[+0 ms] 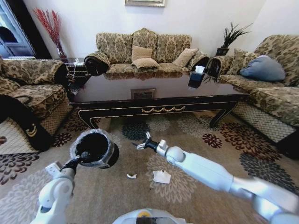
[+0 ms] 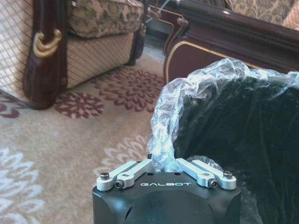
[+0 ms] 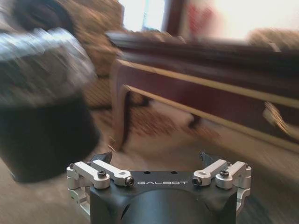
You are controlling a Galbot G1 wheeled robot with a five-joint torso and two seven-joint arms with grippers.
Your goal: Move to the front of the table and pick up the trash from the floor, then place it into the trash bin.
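Note:
My left gripper is shut on the rim of the trash bin, a round black bucket with a crinkly clear liner, and holds it up off the rug. In the left wrist view the gripper pinches the liner-covered rim of the bin. My right gripper hangs open and empty just right of the bin, in front of the table. From the right wrist, the gripper faces the blurred bin and the table. Trash lies on the rug: a white napkin and a small white wrapper.
Patterned sofas stand to the left, behind the table and to the right. A black tissue box sits on the tabletop. A sofa's wooden corner stands close to the left arm.

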